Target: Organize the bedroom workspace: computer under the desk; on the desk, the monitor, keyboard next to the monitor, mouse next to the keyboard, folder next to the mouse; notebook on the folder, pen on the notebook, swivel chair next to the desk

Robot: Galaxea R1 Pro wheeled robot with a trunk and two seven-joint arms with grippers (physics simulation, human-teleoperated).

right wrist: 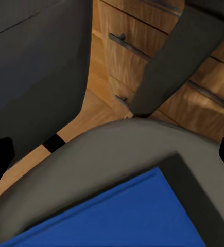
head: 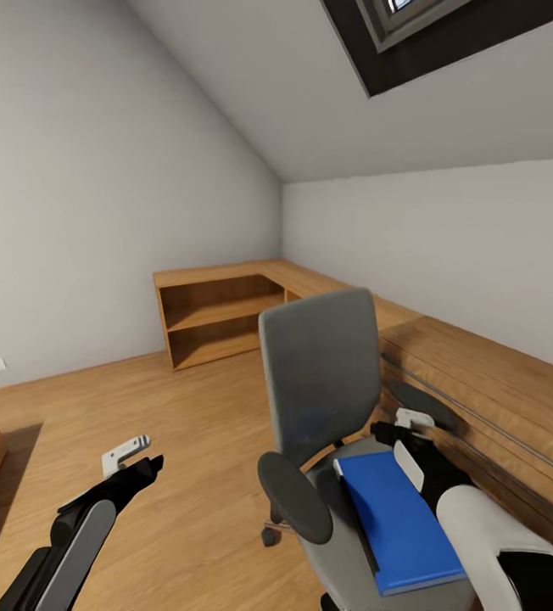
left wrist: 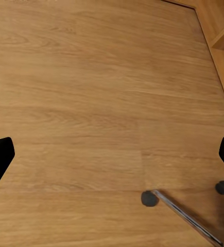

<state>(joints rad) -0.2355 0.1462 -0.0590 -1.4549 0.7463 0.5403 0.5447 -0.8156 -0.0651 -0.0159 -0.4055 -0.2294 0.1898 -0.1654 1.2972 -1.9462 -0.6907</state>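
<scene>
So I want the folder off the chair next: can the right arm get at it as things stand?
Probably yes. The right gripper hovers open just past the far edge of the blue folder, which lies flat and uncovered on the swivel chair seat. The armrest beside the gripper might crowd it.

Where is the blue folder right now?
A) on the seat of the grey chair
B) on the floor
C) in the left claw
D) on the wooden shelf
A: the blue folder lies flat on the seat of the grey chair, with the right claw just above it.
</scene>
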